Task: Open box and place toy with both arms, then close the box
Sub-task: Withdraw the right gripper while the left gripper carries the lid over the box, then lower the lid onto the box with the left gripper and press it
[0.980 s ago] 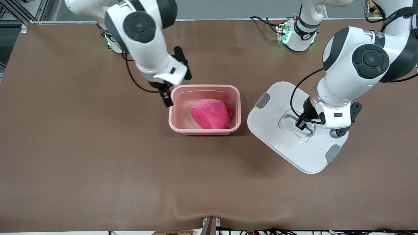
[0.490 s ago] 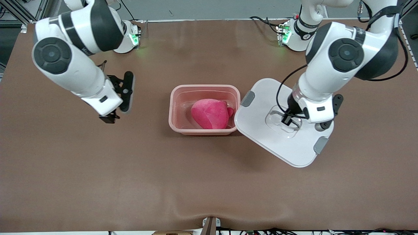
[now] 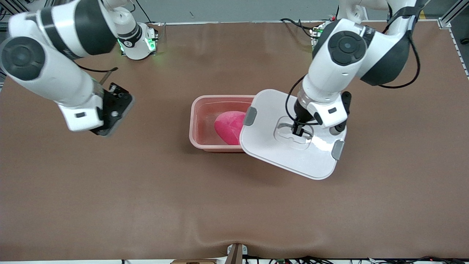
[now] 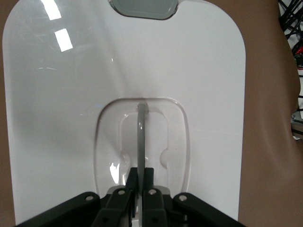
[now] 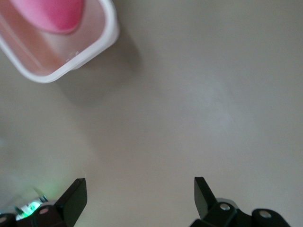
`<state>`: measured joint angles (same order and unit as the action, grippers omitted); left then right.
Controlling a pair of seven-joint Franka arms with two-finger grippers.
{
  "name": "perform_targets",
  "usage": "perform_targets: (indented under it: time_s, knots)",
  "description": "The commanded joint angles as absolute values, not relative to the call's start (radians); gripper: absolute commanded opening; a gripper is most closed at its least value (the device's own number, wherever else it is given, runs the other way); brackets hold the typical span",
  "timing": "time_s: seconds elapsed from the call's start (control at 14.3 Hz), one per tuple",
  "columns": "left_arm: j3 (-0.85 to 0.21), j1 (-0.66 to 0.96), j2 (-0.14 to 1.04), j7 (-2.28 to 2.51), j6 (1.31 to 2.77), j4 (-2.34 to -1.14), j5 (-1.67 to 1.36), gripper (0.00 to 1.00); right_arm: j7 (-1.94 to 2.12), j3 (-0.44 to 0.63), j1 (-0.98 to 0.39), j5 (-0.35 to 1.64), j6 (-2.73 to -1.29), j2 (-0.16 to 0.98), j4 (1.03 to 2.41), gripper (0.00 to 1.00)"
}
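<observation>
Front view shows the pink tub [image 3: 216, 124] of the box near the middle of the brown table [image 3: 234, 205], its long sides running from the right arm's end of the table toward the left arm's end, and no brand, label or writing can be read on it or on anything else in sight. The toy [image 3: 229, 126] lies inside the tub, a hot-pink plush lump whose snout and eyes cannot be made out, so which way it points cannot be told. The white lid [image 3: 289, 146] hangs in the air, tilted and turned a little askew to the tub, covering the tub's end toward the left arm and part of the toy; one grey clip [image 3: 250, 116] sits over the tub and the other grey clip [image 3: 338, 149] is out over the table toward the left arm's end. The left gripper [image 3: 297, 131] is over the lid's centre, and in the left wrist view its fingers [image 4: 152, 184] are pinched fully together on the thin grey handle [image 4: 141, 127] in the lid's recess [image 4: 106, 142], carrying the lid by it. The right gripper [image 3: 111, 110] hovers over bare table well apart from the tub, toward the right arm's end; in the right wrist view its fingers [image 5: 73, 198] stand spread wide with nothing between them, the tub's corner showing off to one side.
</observation>
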<state>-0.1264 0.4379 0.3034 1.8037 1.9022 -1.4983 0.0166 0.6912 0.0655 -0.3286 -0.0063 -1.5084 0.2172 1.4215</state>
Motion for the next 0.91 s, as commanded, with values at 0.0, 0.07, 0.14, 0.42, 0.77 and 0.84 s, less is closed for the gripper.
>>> perform_targets:
  time_s: [0.0,0.07,0.14,0.42,0.77,0.84]
  knots:
    - [-0.12,0.489,0.316,1.937,1.931,-1.496,0.023,0.0,0.519,0.052,-0.305,0.002,-1.499,0.172,1.428,1.0]
    - [-0.12,0.512,0.324,1.986,1.945,-1.5,0.023,0.0,0.461,0.051,-0.299,0.003,-1.497,0.158,1.43,1.0]
    - [-0.12,0.534,0.328,2.043,1.954,-1.5,0.037,0.0,0.416,0.051,-0.287,-0.006,-1.491,0.144,1.436,1.0]
    - [-0.12,0.61,0.351,2.238,1.986,-1.515,0.098,0.0,0.342,0.046,-0.197,0.003,-1.511,0.071,1.542,1.0]
    - [-0.12,0.696,0.356,2.456,2.042,-1.562,0.182,0.0,0.336,0.046,-0.042,0.017,-1.612,0.002,1.598,1.0]
    - [-0.12,0.715,0.357,2.489,2.049,-1.565,0.202,0.0,0.295,0.046,-0.026,0.024,-1.611,-0.017,1.615,1.0]
